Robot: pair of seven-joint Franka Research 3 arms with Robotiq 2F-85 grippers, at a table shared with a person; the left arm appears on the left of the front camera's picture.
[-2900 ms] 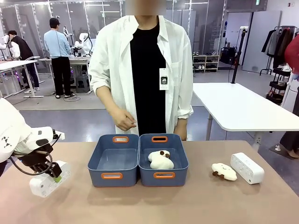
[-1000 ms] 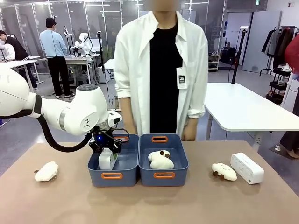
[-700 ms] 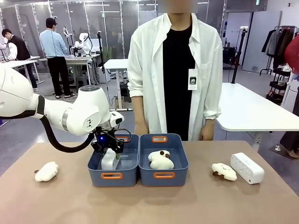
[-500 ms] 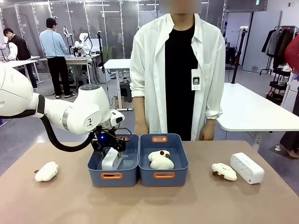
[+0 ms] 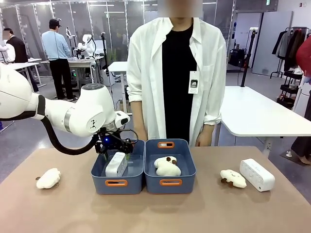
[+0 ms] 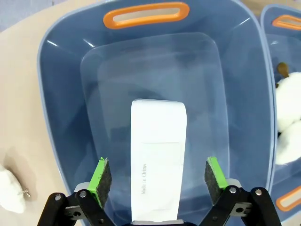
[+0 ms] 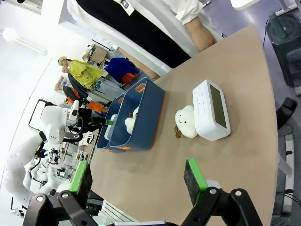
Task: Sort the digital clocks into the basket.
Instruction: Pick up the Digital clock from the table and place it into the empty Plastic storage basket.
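Observation:
One white digital clock (image 5: 116, 164) (image 6: 158, 155) lies lengthwise inside the left slate-blue basket (image 5: 98, 170) (image 6: 61, 94), one end propped toward the near wall. My left gripper (image 5: 115, 148) (image 6: 157, 175) hovers just above it, open, its green pads (image 6: 100, 175) clear of the clock on both sides. The second digital clock (image 5: 257, 174) (image 7: 211, 109) rests on the table at the far right. My right gripper (image 7: 137, 181) is open over the table's right end, holding nothing.
The right basket (image 5: 188, 167) (image 7: 153, 113) holds a cream plush toy (image 5: 167, 166). Another plush (image 5: 233, 178) (image 7: 186, 121) lies beside the second clock, a third (image 5: 48, 178) at the table's left. A person (image 5: 170, 77) stands behind the baskets, hands down.
My left gripper lowered the clock into the left basket, opened and let go of it. The person shifted sideways.

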